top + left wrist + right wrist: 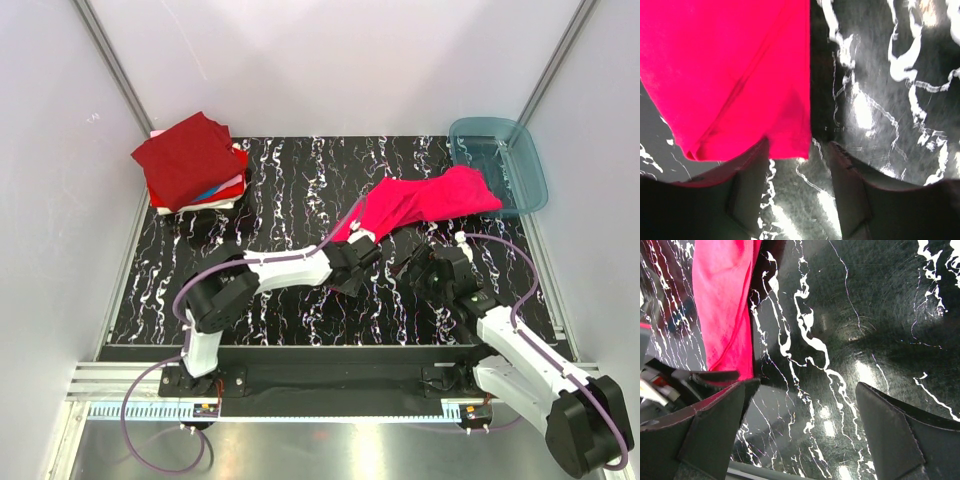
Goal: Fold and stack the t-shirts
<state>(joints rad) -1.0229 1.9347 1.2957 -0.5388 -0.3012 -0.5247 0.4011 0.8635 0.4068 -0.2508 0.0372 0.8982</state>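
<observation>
The magenta-pink t-shirt lies crumpled on the black marbled table, its far right end resting against the teal bin. My left gripper is open at the shirt's near-left corner. In the left wrist view the shirt lies just ahead of the open gripper, its hem over the left fingertip; the shirt's corner is between the jaws. My right gripper is open and empty, low over the table just in front of the shirt. The right wrist view shows the shirt's edge beside the left finger.
A stack of folded shirts, dark red on top with red, white and blue below, sits at the back left. The teal plastic bin stands at the back right. White walls enclose the table.
</observation>
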